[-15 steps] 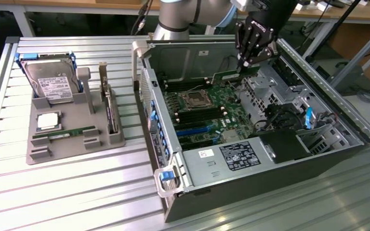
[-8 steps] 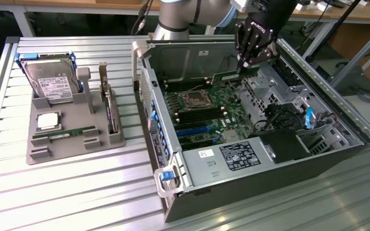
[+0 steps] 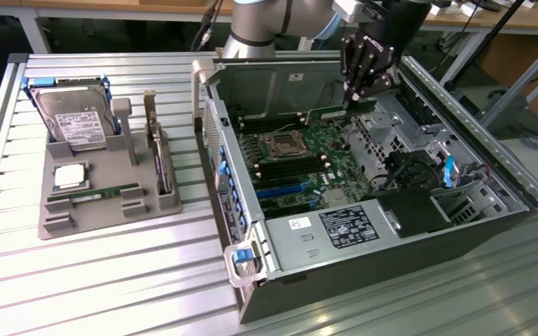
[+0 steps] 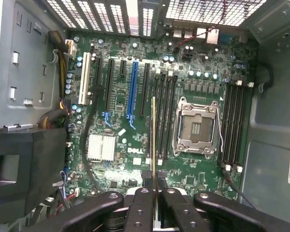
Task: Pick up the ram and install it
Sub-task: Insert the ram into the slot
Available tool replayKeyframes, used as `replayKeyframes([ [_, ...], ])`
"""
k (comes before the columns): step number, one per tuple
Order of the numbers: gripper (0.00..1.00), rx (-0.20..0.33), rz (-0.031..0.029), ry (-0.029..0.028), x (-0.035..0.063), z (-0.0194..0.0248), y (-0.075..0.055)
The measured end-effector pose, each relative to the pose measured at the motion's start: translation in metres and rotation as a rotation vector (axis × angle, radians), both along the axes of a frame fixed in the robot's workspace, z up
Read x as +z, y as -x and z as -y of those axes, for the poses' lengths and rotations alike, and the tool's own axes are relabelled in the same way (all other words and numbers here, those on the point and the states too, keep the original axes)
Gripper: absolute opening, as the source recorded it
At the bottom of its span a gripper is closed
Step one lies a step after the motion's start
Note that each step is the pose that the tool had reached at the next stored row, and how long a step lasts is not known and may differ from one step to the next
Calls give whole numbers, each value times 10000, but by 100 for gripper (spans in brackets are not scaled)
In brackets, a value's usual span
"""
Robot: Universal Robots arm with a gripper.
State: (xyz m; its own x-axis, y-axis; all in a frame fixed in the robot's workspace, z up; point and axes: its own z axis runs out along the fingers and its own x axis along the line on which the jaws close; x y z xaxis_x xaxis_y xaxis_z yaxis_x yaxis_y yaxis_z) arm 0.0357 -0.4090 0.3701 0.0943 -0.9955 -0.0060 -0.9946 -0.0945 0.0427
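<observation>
Hanging edge-on inside the open computer case (image 3: 391, 266), the ram (image 4: 153, 130) is held clenched between the narrowly parted fingers of the tool (image 4: 154, 181), over the motherboard (image 4: 116, 96), by the black memory slots (image 4: 165, 116) beside the processor socket (image 4: 197, 126).

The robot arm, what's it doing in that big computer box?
The robot's hand is shut on the ram, a thin green stick. It holds the stick upright inside the open computer case, well above the motherboard. The stick hangs over the long black slots beside the empty processor socket. It doesn't look pushed into a slot yet.
</observation>
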Motion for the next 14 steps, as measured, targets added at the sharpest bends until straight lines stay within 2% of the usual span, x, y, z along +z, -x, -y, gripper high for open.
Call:
replayKeyframes([
  [6, 13, -1189, 0, 0, -35, 0, 0],
  [8, 13, -1407, -1, 2, -41, 0, 0],
  [14, 13, -1436, 0, 0, -62, 2, 0],
])
